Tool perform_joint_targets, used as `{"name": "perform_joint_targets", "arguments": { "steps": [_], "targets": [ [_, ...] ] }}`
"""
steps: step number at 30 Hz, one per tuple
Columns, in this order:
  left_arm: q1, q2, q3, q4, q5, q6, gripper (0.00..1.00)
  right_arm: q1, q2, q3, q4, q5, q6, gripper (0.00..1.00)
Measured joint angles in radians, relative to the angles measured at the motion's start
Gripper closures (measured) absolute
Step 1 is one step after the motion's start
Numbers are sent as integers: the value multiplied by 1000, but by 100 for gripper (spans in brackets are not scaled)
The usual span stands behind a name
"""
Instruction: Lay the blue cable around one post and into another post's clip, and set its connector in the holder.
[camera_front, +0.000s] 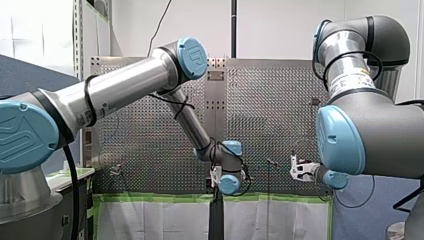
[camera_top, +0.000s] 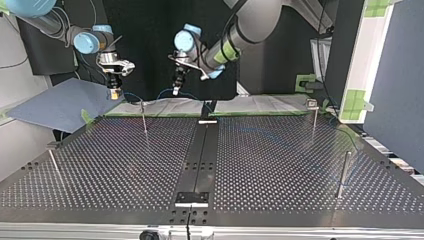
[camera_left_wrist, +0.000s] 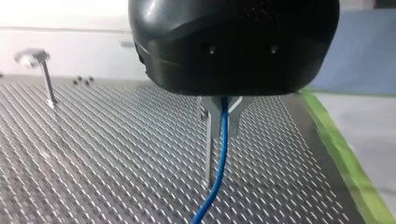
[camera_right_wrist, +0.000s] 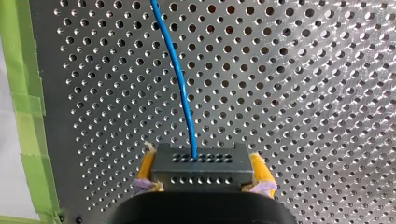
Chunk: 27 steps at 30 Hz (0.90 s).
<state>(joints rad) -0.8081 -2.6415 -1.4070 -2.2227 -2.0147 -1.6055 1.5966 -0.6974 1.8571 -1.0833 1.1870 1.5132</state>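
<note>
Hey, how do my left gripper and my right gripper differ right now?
My left gripper shows bare metal fingers, my right gripper yellow pads. The left pinches the thin blue cable itself; the right clamps the dark rectangular connector block. Both are shut above the perforated metal table.

Thin posts (camera_top: 343, 172) spread well apart on perforated table (camera_top: 280, 165), wide gaps between them

Perforated metal table (camera_top: 280, 165), divided down its middle by a black strip (camera_top: 202, 150) and edged with green tape (camera_left_wrist: 343, 158). White sheeting (camera_top: 170, 106) lies beyond the taped edge; a blue-grey panel (camera_top: 60, 105) rests at the top view's left.
</note>
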Motion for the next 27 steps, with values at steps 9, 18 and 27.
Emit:
{"name": "perform_joint_targets", "arguments": {
  "steps": [9, 18, 27],
  "targets": [
    [-32, -1, 25, 19, 0, -25, 100, -5, 0, 0, 0, 18, 0, 100],
    [-36, -21, 75, -21, -13, -50, 100, -19, -1, 0, 1, 32, 6, 100],
    [-38, -39, 105, -60, -27, -53, 100, -46, -1, -10, 5, 44, 50, 100]
  ]
}}
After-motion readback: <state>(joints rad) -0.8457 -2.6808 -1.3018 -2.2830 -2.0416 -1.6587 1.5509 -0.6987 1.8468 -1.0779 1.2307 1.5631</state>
